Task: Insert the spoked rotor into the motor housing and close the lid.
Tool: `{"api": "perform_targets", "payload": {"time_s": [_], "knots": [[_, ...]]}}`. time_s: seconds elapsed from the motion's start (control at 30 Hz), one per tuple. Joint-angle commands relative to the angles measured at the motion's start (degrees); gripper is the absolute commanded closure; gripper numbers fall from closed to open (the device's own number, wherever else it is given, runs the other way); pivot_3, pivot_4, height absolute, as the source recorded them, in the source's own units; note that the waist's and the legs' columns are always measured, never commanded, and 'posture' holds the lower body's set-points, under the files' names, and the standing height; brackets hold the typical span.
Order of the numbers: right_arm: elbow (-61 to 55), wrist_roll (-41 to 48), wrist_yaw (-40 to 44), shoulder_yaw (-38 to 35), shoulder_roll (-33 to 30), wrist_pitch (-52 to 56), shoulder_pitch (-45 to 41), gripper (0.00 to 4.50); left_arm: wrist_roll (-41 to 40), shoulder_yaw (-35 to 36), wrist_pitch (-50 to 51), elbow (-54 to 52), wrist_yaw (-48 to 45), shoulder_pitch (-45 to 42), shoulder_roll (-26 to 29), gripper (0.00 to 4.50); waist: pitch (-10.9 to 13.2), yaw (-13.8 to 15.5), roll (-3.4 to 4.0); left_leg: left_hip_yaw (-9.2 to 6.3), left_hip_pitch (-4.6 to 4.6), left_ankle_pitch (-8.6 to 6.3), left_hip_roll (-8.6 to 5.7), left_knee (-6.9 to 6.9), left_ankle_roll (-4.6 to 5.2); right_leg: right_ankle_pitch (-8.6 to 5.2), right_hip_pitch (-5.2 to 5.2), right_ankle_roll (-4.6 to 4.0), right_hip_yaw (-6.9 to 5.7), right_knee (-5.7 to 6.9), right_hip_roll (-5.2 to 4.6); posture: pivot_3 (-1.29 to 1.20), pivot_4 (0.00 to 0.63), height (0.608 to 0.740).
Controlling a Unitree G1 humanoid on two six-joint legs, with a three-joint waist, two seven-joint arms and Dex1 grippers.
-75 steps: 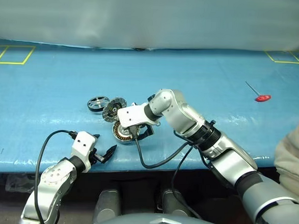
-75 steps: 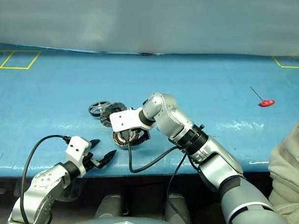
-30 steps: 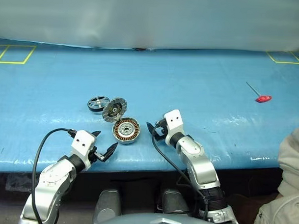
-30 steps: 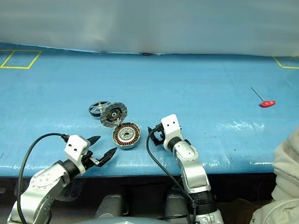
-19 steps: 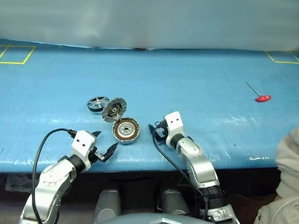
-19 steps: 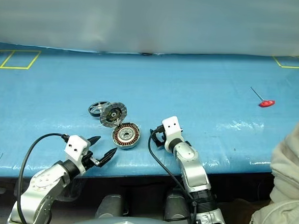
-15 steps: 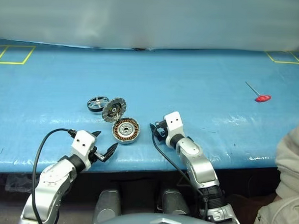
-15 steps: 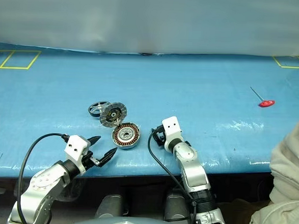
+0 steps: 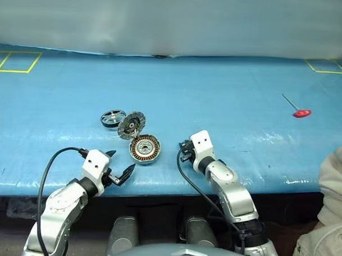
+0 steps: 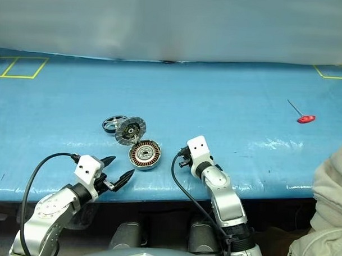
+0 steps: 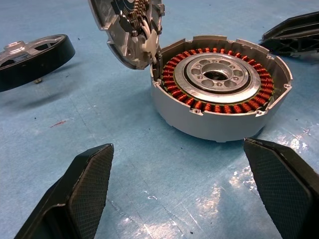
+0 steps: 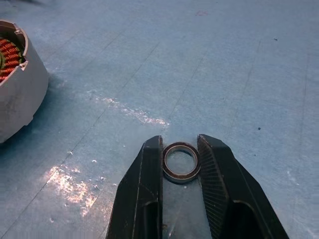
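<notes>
Closing on a small ring (image 12: 181,162), the right end effector (image 12: 180,149) has narrowed from wide open; the motor housing (image 9: 144,149) sits centre-left on the bench (image 9: 228,96), the spoked rotor (image 9: 113,117) still outside, the left end effector (image 9: 119,166) gaping.

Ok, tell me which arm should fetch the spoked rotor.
Left. The left claw is open and empty, on the spoked rotor's side of the motor housing; the right claw pinches a small ring.

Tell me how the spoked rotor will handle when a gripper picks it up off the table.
The spoked rotor looks like rigid metal, so probably stiff and fairly heavy for its size. Its black rim looks smooth, so a pinch there might slip. It rests tilted on a small stub beneath, so it may rock when nudged, and could roll if stood on edge.
</notes>
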Motion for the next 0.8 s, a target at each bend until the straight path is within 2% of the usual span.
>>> {"api": "perform_targets", "payload": {"time_s": [0.03,0.33,0.53,0.8], "knots": [[-6.9,1.2,1.4,1.3,-0.6,2.7,-1.7,3.83,0.1,-0.2,-1.2,-1.9,-0.6,-0.3,0.4,0.0,0.0,-0.1,0.0,-0.01,0.0,0.0,0.0,0.0,0.0,0.0,0.0,0.0,0.0,0.0,0.01,0.0,0.15,0.74],[-12.2,3.1,3.7,5.6,0.0,5.5,-7.1,3.83,0.6,-0.5,-1.9,-1.7,-0.6,-0.4,0.4,0.0,0.0,-0.1,-0.01,-0.08,-0.01,0.0,-0.02,0.0,0.0,-0.01,0.0,-0.01,-0.01,-0.02,0.04,0.0,0.15,0.74],[-8.9,3.4,4.6,10.4,1.9,4.1,-9.1,3.83,0.7,-0.5,-2.1,-2.0,-0.2,0.1,0.1,0.0,0.0,-0.1,-0.01,-0.09,-0.02,0.0,-0.02,0.0,0.01,-0.01,0.0,-0.02,-0.01,0.0,0.04,0.0,0.15,0.74],[-3.3,3.8,4.6,12.5,3.7,0.9,-8.6,3.83,0.6,-0.4,-2.3,-2.6,0.3,1.3,0.1,0.0,0.0,-0.1,-0.01,-0.08,-0.02,0.0,-0.02,0.01,0.0,-0.01,0.0,-0.02,-0.01,-0.01,0.04,0.0,0.15,0.74]]}}
